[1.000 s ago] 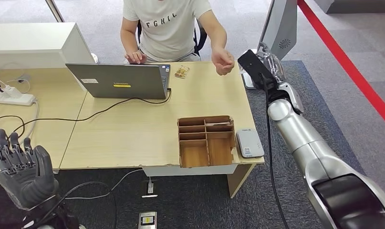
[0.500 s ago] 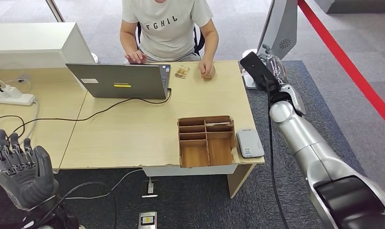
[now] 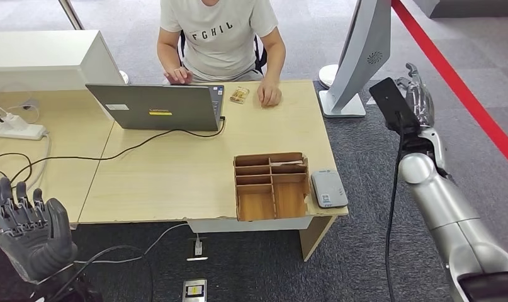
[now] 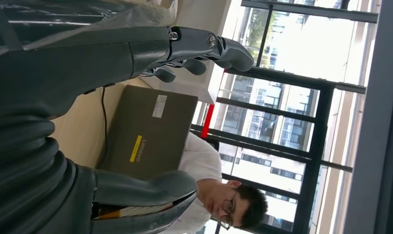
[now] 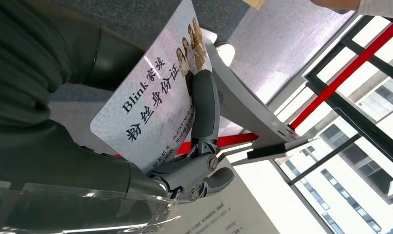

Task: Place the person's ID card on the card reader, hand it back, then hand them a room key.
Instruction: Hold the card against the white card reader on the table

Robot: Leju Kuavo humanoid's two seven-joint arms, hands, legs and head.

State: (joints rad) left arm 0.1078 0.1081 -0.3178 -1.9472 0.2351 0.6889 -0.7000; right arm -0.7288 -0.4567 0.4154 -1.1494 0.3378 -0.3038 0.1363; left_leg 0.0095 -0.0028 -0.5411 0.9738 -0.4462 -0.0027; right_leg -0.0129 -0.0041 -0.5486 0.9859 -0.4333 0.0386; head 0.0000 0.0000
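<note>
**Card taken, arm pulling back from the person**

Light wood desk [image 3: 175,176] fills the middle of the head view, with a laptop [image 3: 155,107], a wooden compartment tray [image 3: 271,186] and a flat grey card reader [image 3: 328,188] lying just beside the tray near the front corner. A person [image 3: 218,34] sits behind the laptop.

Compared with a second ago, the right hand [image 3: 418,94] has swung away from the desk's far corner and now hangs out over the carpet, beyond the monitor stand [image 3: 341,104]. The person's hand [image 3: 269,94], which was raised toward the robot, has dropped and rests on the desk. In the right wrist view the right hand [image 5: 136,146] grips the ID card [image 5: 150,107], one finger laid across its printed face and the thumb behind it.

That suggests the handover from the person is done, and the likely next step is carrying the card down to the reader, which is well apart from it at present.

The left hand [image 3: 31,229] is raised low beside the desk's near edge, fingers spread, holding nothing.
</note>
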